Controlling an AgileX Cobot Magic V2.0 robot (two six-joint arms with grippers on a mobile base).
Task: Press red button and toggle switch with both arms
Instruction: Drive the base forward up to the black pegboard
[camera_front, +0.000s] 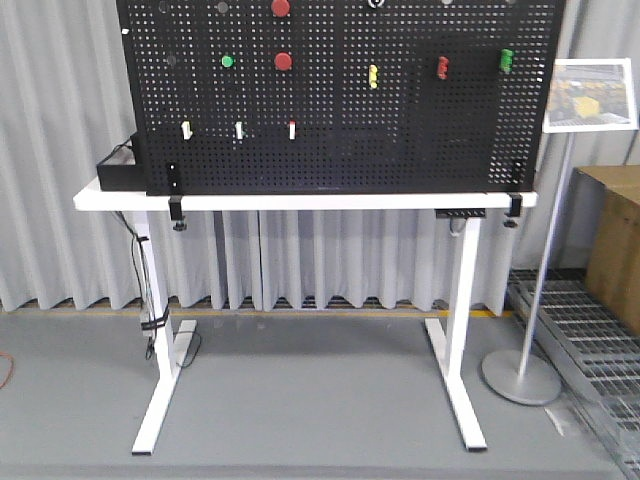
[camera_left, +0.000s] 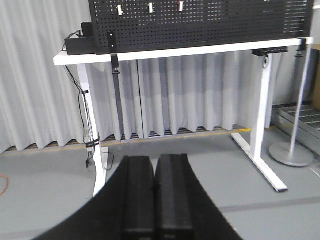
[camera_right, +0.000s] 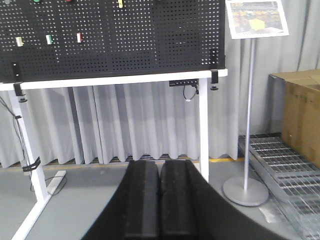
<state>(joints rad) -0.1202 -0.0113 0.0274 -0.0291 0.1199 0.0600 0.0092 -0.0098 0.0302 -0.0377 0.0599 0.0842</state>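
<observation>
One big black pegboard (camera_front: 340, 100) stands up on a white table (camera_front: 300, 201), held by clamps at the table's edge. A sign on a tall pole (camera_front: 590, 95) stands to the right of the table, and a brown cardboard box (camera_front: 615, 240) sits past it. The left gripper (camera_left: 155, 200) and the right gripper (camera_right: 160, 200) are both well away from the board. Each has its two fingers pressed tight together, with nothing between them. The red button (camera_front: 281, 8) is at the very top of the board, left of the middle, partly cut off by the picture's edge. A slightly smaller red button (camera_front: 283, 61) is right below it, with a little green button (camera_front: 227, 61) to its left. Lower down, three small white switches (camera_front: 239, 130) sit in a row.
</observation>
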